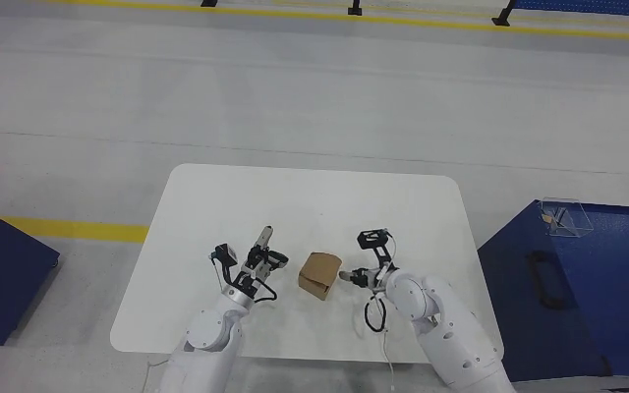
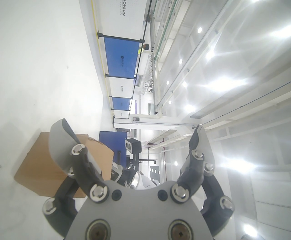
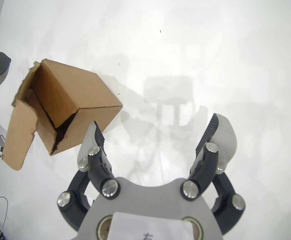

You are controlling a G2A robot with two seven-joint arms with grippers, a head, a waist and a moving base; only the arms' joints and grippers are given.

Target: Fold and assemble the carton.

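Print check: dark lettering runs along a white panel of the fence, a brand word mark. The larger blue panel [image 2: 118,56] of the fence carries a small dark logo with a word beside it. The white panel [image 2: 121,87] between it and the smaller blue panel [image 2: 120,104] has a tiny dark mark; the smaller one has a faint mark too (both too small to make out). White label [image 3: 147,227] on the base of the right gripper [image 3: 155,124] shows part of one black character, cut by the frame edge.
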